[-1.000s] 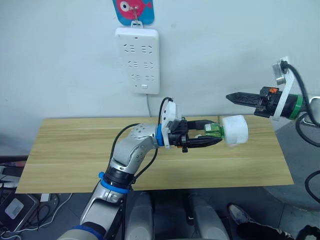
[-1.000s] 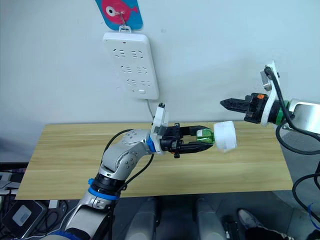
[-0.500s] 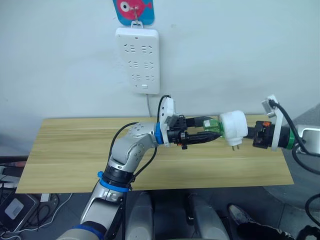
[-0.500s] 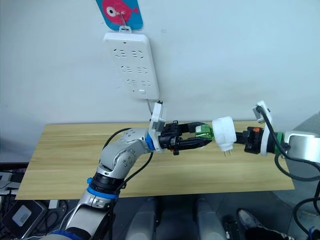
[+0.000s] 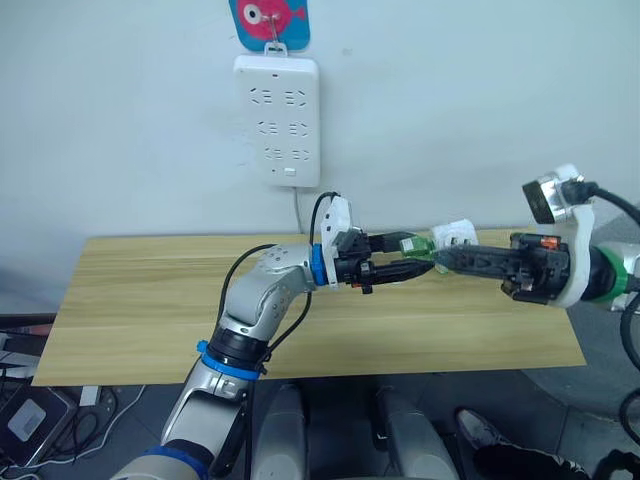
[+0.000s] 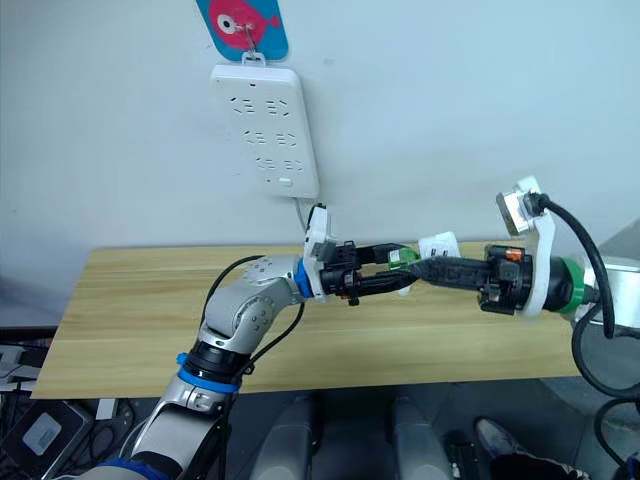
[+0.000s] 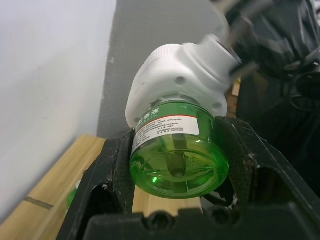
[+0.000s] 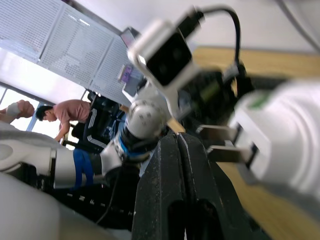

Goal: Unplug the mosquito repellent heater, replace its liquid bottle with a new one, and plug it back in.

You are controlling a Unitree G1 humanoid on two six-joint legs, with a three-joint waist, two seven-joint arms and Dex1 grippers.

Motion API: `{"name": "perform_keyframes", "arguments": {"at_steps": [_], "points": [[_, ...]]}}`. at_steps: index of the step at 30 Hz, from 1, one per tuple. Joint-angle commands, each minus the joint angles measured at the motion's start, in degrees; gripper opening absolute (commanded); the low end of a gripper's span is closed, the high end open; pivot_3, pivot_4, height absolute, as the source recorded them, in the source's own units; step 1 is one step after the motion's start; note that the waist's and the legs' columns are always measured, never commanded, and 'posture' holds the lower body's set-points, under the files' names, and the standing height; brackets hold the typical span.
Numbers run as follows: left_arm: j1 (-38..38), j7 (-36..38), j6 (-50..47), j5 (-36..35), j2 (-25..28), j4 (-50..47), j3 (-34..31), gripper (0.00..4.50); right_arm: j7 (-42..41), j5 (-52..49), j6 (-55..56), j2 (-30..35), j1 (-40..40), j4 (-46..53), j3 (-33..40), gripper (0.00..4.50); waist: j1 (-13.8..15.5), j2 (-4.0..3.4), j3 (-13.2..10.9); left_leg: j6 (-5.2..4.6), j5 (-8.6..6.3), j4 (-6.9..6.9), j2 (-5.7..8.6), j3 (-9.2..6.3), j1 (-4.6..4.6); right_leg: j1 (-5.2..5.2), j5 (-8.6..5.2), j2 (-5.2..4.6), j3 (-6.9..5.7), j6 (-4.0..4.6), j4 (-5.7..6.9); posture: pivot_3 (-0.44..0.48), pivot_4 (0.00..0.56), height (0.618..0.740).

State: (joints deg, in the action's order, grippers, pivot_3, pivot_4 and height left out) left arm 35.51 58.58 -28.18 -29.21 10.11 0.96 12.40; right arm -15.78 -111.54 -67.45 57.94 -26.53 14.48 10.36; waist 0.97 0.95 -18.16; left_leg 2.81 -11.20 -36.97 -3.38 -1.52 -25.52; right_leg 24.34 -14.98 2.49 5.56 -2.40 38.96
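My left gripper (image 5: 422, 259) is shut on a green liquid bottle (image 7: 175, 150), held level above the wooden table (image 5: 150, 300). The white mosquito repellent heater (image 5: 455, 234) sits on the bottle's far end, with two metal prongs (image 8: 220, 141) sticking out. In the left wrist view the black fingers (image 7: 110, 170) clamp the bottle's sides and the heater (image 7: 180, 75) rises behind it. My right gripper (image 5: 443, 258) reaches in from the right. Its long black fingers (image 8: 180, 165) lie together, shut, right beside the heater's prongs, with nothing between them.
A long white power strip (image 5: 276, 120) hangs on the wall above the table's back edge, under a blue and pink hook card (image 5: 268, 20). Its cord (image 5: 298, 212) drops behind the table. A seated person (image 8: 65, 112) shows far off in the right wrist view.
My right gripper came across from the right and pushed in until its shut fingers lie along the heater. The heater has turned on the bottle. The left gripper kept its hold.
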Motion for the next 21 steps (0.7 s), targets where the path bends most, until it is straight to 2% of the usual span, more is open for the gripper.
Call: {"name": "perform_keyframes", "arguments": {"at_steps": [1, 6, 13, 18, 21], "points": [[-0.60, 2.86, 1.66, 0.53, 0.78, -1.84, 2.06, 2.33, 3.94, -1.46, 1.49, -1.21, -2.78, -1.71, 0.53, 0.06, 0.01, 0.00, 0.00, 0.00, 0.00, 0.02, 0.00, 0.00, -0.01, 0.01, 0.00, 0.00, 0.00, 0.00, 0.00, 0.095, 0.270, 0.740], [-1.31, 3.54, 0.49, -0.37, 1.02, -3.21, 2.38, 2.33, 13.78, -1.46, 3.14, -2.19, -4.03, -3.65, -0.79, 0.06, -0.03, 0.00, 0.00, 0.00, 0.00, 0.02, -0.01, -0.02, -0.06, 0.05, 0.00, 0.00, -0.02, 0.00, -0.01, 0.096, 0.272, 0.740], [-1.22, 3.35, -0.01, -0.88, 0.91, -3.61, 1.74, 2.33, 17.18, -1.46, 3.17, -2.98, -3.36, -2.09, -0.66, 0.06, -0.03, 0.00, 0.00, 0.00, 0.00, 0.00, -0.01, -0.01, -0.07, 0.05, 0.00, 0.00, 0.00, 0.00, -0.01, 0.099, 0.274, 0.740], [-1.38, 4.39, -0.87, -1.97, 0.90, -4.26, 1.97, 2.33, 25.31, -1.46, 7.20, -3.18, -3.52, -2.10, -2.62, 0.06, -0.12, 0.00, 0.00, 0.00, 0.00, 0.01, -0.01, -0.01, -0.07, 0.05, 0.00, 0.00, 0.00, 0.00, -0.01, 0.093, 0.272, 0.740], [-1.48, 4.65, -1.13, -2.00, 0.96, -4.44, 2.15, 2.33, 26.55, -1.46, 8.10, -3.89, -4.16, -2.13, -2.71, 0.06, -0.25, 0.00, 0.00, 0.00, 0.00, 0.01, -0.01, -0.01, -0.07, 0.06, 0.00, 0.00, 0.00, 0.00, 0.00, 0.092, 0.272, 0.740]]}}
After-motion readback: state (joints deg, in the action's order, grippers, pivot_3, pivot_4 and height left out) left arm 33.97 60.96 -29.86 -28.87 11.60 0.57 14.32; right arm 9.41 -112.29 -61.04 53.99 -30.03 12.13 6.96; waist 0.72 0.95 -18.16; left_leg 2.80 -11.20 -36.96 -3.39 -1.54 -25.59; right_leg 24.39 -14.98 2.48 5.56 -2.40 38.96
